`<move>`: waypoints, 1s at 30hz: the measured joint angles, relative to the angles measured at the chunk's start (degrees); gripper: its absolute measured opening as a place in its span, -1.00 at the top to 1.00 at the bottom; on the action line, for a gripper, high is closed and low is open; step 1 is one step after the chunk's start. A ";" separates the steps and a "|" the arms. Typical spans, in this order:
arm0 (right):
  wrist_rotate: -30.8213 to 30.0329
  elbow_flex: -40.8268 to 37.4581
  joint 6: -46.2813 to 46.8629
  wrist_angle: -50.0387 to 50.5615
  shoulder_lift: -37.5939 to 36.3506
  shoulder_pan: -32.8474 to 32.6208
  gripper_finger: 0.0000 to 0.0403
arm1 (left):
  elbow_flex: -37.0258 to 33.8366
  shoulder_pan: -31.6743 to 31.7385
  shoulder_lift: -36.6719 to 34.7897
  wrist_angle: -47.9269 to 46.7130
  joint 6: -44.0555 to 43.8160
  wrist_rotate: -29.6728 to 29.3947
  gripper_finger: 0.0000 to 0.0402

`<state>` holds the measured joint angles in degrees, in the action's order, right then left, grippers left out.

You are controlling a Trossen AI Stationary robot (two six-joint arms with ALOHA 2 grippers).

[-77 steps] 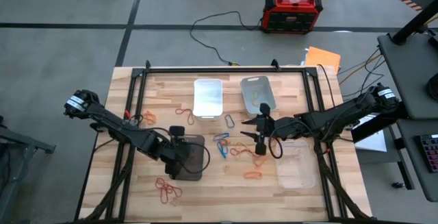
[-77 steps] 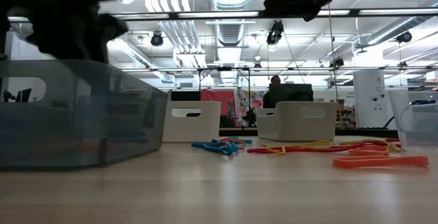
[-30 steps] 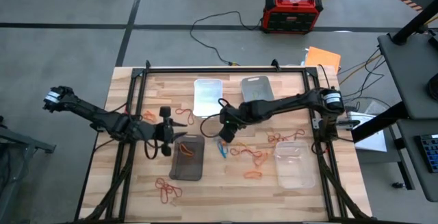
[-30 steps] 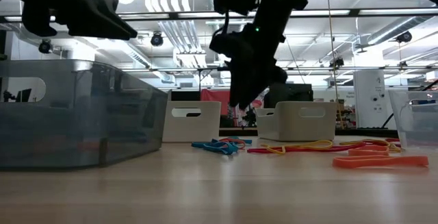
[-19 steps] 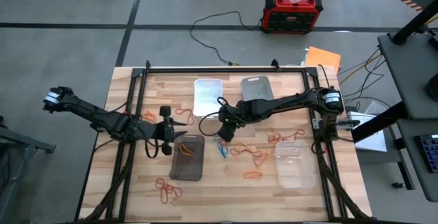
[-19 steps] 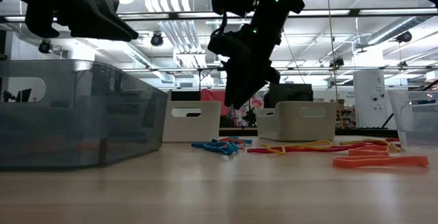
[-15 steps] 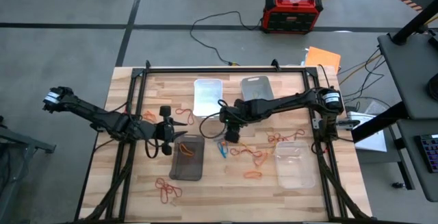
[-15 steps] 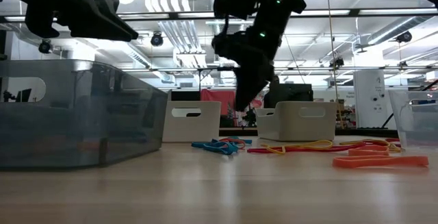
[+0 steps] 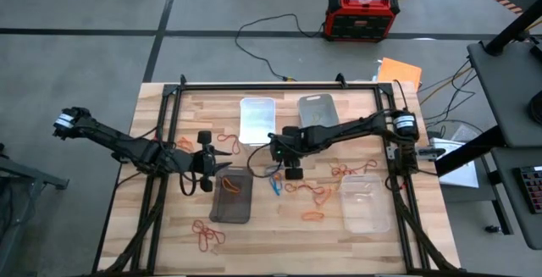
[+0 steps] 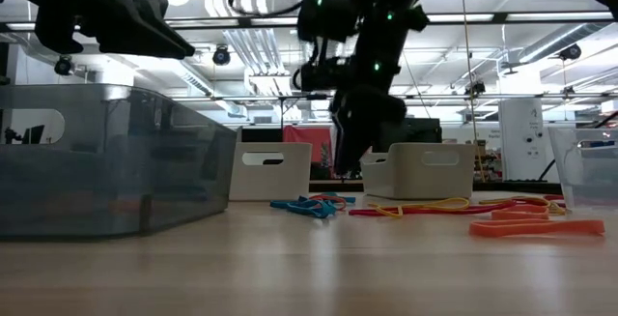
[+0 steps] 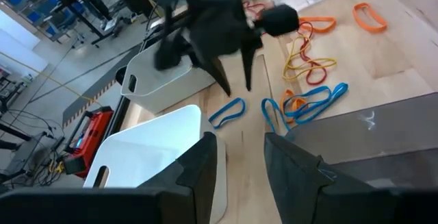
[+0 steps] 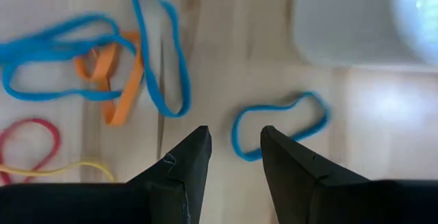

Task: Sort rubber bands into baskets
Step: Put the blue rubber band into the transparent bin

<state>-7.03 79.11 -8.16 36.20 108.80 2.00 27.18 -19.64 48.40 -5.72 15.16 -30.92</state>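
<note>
Right wrist view: the right tool (image 12: 233, 148) is held spread and empty above a blue rubber band (image 12: 277, 123) lying on the bench (image 12: 219, 53), beside the white basket (image 12: 363, 18).

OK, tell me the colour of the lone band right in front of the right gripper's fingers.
Blue. The rubber band shows best in the right wrist view, just beyond the right gripper.

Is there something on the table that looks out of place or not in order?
Nothing looks damaged. Most rubber bands lie loose on the table, outside the baskets, with a red clump apart at the near left edge. The dark basket holds an orange band.
</note>
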 joint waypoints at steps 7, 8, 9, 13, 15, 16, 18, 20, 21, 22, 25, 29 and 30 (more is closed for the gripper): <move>-0.02 0.08 1.57 -0.15 2.57 0.37 0.38 | 0.00 -0.01 0.04 -0.52 -0.66 0.00 0.47; 0.00 0.07 1.57 -0.11 2.94 0.42 0.38 | 0.00 0.00 0.04 -0.52 -0.66 0.00 0.47; -0.02 0.07 1.61 -0.02 3.31 0.60 0.38 | 0.00 0.00 0.04 -0.52 -0.66 0.00 0.47; 0.05 0.11 1.55 -0.21 4.09 1.15 0.39 | 0.00 0.00 0.04 -0.52 -0.75 0.02 0.47; 0.32 0.13 1.30 -0.25 4.46 1.41 0.43 | 0.00 0.00 0.04 -0.52 -0.91 0.02 0.47; 0.58 0.13 1.22 -0.23 4.48 1.42 0.46 | 0.00 -0.02 0.04 -0.52 -0.94 0.02 0.47; 1.40 0.13 0.80 -0.21 4.48 1.53 0.56 | 0.00 -0.01 0.04 -0.52 -0.96 0.02 0.47; 1.68 0.13 0.80 -0.15 4.48 1.53 0.70 | 0.00 0.00 0.04 -0.52 -0.96 0.00 0.47; 2.29 0.13 0.71 -0.13 4.48 1.63 0.77 | 0.00 0.00 0.04 -0.52 -0.96 0.00 0.47; 3.15 0.13 0.57 -0.13 4.48 1.77 0.86 | 0.00 -0.02 0.04 -0.52 -0.96 0.00 0.47; 4.49 0.13 0.18 -0.13 4.48 1.86 0.93 | 0.00 -0.01 0.04 -0.52 -0.96 0.00 0.47; 4.52 0.15 0.17 0.27 3.67 1.79 0.95 | 0.00 0.00 0.04 -0.52 -1.28 0.00 0.47; 4.56 0.15 0.26 0.67 3.12 1.79 0.95 | 0.00 0.00 0.04 -0.51 -1.32 0.00 0.47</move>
<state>-2.47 79.26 -7.90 36.88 111.91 3.79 27.18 -19.64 48.45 -6.23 13.83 -30.92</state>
